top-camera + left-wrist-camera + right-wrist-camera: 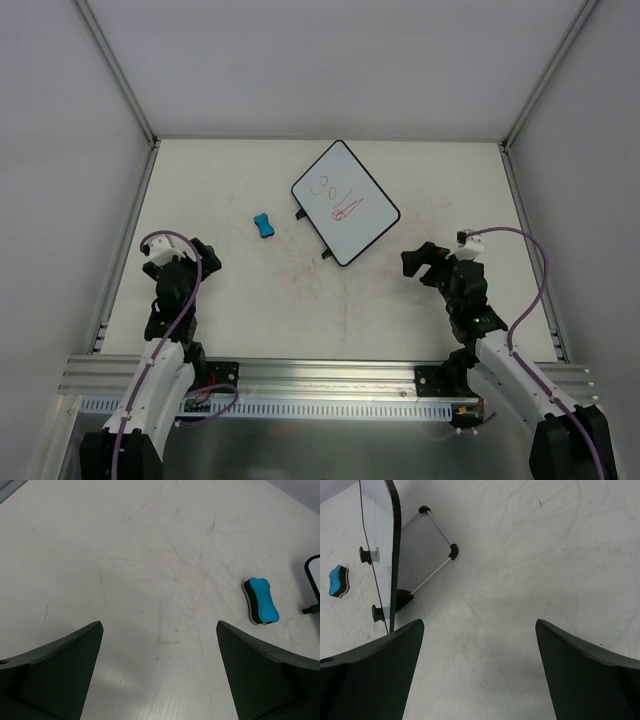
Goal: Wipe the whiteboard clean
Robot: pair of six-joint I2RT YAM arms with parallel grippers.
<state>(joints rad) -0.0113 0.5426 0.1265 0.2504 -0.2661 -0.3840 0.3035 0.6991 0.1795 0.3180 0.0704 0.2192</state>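
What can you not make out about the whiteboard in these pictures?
- Top view: the red marks on the whiteboard are too small to read.
- Left wrist view: the right edge cuts off all but a corner of it.
- Right wrist view: seen nearly edge-on and cut by the top edge, its marks do not show.

A small blue eraser [262, 225], bone-shaped with a dark underlayer, lies flat and alone a little left of the middle of the off-white worktop [240, 300]. The surface is scuffed with faint scratches and pinkish smears. A ribbed aluminium rail [320, 378] runs along its near edge, and plain pale walls [330, 60] enclose it.
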